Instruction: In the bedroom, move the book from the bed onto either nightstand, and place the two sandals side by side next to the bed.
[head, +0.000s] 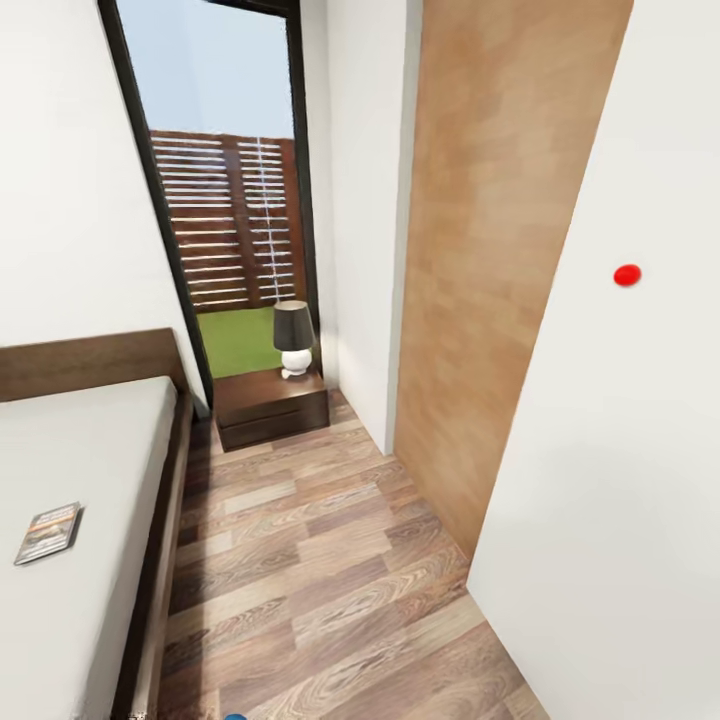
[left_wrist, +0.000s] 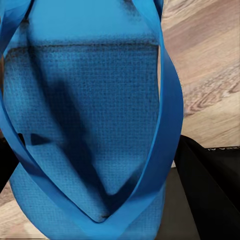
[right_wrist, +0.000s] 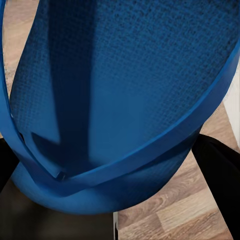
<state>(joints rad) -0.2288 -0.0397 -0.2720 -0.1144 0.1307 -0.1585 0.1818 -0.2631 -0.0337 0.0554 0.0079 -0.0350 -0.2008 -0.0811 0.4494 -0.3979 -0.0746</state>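
Note:
The book (head: 48, 533), dark-covered with an orange band, lies flat on the pale mattress of the bed (head: 100, 440) at the left of the head view. The nightstand (head: 272, 408) stands past the bed's head end, under the window. One blue sandal (left_wrist: 95, 125) hangs right against the left wrist camera above the wood floor, held by my left gripper. The other sandal (right_wrist: 125, 85) hangs the same way at the right wrist camera, held by my right gripper. Both pairs of fingers are visible beside the soles. A blue sandal tip (head: 236, 716) peeks in at the head view's lower edge.
A lamp (head: 293, 340) with a dark shade stands on the nightstand. A light wooden door (head: 490, 260) and a white wall with a red dot (head: 627, 274) close in the right side. A strip of plank floor (head: 320, 560) runs between bed and wall.

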